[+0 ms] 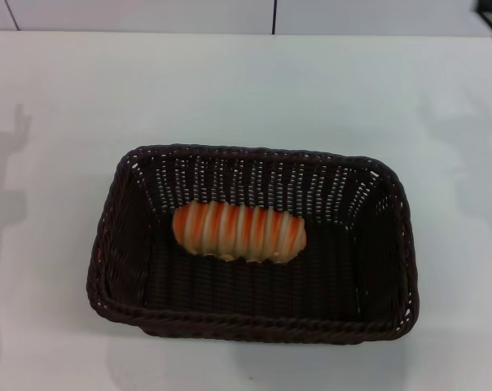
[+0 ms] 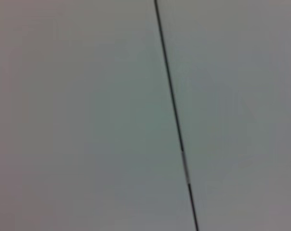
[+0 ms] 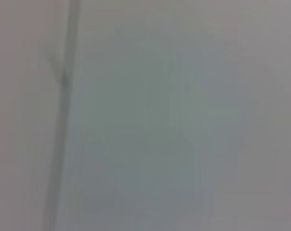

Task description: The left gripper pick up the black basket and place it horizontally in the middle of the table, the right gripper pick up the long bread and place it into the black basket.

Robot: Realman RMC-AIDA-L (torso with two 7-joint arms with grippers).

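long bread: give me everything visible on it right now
The long bread is a small oblong loaf with orange and cream ridged stripes running across it. It looks whole and lies flat on the floor of the black basket, lengthwise along the basket's long side, slightly toward the far wall and left of centre. Only the woven basket floor touches it; no wall does, as far as the head view shows. No gripper is on or near it, and neither wrist view shows it.

Orange-and-cream striped long bread (image 1: pixel 239 231), dark brown-black woven basket (image 1: pixel 122 236), plain white table (image 1: pixel 59 106)
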